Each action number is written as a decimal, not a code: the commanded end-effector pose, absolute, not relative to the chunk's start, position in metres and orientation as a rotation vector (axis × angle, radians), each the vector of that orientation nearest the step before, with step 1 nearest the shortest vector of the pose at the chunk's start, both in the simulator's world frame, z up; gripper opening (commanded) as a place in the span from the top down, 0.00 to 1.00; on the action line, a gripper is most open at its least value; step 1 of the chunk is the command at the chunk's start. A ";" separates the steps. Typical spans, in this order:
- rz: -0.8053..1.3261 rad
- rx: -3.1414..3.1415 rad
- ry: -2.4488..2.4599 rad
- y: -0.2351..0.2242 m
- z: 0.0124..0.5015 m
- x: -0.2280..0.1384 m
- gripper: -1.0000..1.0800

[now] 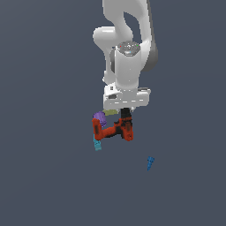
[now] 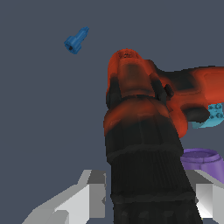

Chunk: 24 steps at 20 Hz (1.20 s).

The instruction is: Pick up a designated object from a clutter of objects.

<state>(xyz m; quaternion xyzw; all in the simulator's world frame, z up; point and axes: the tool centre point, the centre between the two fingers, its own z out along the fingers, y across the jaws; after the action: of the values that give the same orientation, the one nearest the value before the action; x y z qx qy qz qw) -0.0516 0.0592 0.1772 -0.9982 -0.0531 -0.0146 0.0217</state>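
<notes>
While the arm hangs over the small heap in the middle of the exterior view, the gripper (image 1: 126, 111) sits right on the black chuck end of the drill (image 1: 115, 129). In the wrist view the drill (image 2: 144, 131) fills the centre and lower part of the frame, and 1 grey finger (image 2: 89, 197) shows at the lower left, another at the lower right, with the black chuck between them. The jaws stand on both sides of the chuck and seem to touch it, so the grip looks made, but the contact itself is partly hidden and cannot be confirmed fully.

The reaching part of the task looks done. Whether the lift has started is hard to judge: the drill is near the purple cylinder (image 1: 99, 118), the olive-yellow bar (image 1: 110, 112) and the teal block (image 1: 97, 144), and no shadow or gap tells if it is off the ground. The blue screw-like piece (image 1: 150, 163) lies well apart, toward the lower right of the exterior view; in the wrist view it (image 2: 77, 40) is in the upper left.

What probably remains is to raise the drill clear of the 3 neighbours and hold it. The chuck is round, so it may slip or swing under the heavy battery end.
</notes>
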 end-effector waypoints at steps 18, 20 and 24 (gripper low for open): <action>-0.058 -3.092 -0.163 -0.031 0.346 -0.086 1.00; -0.058 -3.092 -0.163 -0.037 0.357 -0.088 1.00; -0.058 -3.094 -0.163 -0.046 0.374 -0.090 1.00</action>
<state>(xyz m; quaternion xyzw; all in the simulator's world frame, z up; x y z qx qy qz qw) -0.0904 -0.0425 0.3641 -0.9983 -0.0522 -0.0151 0.0226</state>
